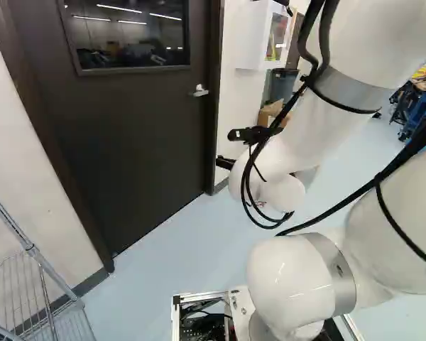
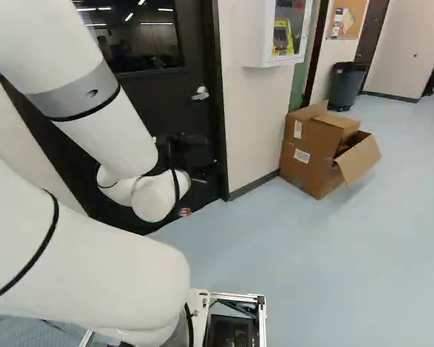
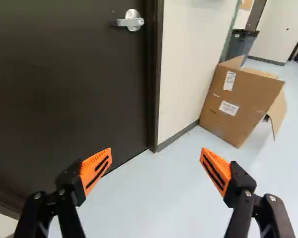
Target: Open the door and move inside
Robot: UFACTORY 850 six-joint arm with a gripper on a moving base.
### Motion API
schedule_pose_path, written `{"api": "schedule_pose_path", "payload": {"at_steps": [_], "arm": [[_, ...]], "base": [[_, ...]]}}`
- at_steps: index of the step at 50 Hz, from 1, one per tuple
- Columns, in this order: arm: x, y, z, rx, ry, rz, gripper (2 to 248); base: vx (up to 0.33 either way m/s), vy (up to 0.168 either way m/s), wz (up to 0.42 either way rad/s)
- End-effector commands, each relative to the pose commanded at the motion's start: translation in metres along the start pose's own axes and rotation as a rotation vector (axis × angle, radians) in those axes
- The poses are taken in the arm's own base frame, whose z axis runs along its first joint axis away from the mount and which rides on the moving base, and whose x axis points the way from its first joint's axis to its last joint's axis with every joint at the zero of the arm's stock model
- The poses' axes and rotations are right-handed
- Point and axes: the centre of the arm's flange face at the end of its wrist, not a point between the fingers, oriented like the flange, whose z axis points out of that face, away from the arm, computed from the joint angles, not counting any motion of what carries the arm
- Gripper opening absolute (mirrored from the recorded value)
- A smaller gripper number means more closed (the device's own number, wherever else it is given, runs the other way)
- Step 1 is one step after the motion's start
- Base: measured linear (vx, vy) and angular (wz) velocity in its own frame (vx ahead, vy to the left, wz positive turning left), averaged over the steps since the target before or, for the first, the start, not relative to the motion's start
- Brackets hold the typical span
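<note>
Hand (image 3: pixel 156 150), one: two orange-padded fingers, set well apart; nothing held between them; the door hardware untouched.

Door (image 1: pixel 142 142), one: dark, flat, shut in its door frame (image 3: pixel 154 74); lies ahead of the hand. Likely heavy and stiff, swinging on hinges rather than lifting; perhaps resisted by a closer, so a slow, steady force would suit. The flat face offers no hold.

Lever handle (image 3: pixel 130 21), one: metal, smooth, mounted on the door near the frame's edge, its free end pointing away from that edge. Probably rigid, sprung and a little slippery; little risk of breakage. Best taken by the free end, where leverage is greatest, then turned down. Position: well ahead of the hand, beyond the fingertips, not between the pads; the hand would need to travel to it and line up.
</note>
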Motion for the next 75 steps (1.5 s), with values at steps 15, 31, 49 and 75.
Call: {"api": "schedule_pose_path", "payload": {"at_steps": [15,31,49,75], "arm": [[0.0000,0.0000,0.0000,0.000,0.000,0.000,247],[0.0000,0.0000,0.0000,0.000,0.000,0.000,247],[0.0000,0.0000,0.0000,0.000,0.000,0.000,247],[0.0000,0.0000,0.0000,0.000,0.000,0.000,247]], "base": [[0.225,0.010,0.303],[0.220,0.023,0.305],[0.206,-0.007,0.023],[0.215,0.001,-0.010]]}}
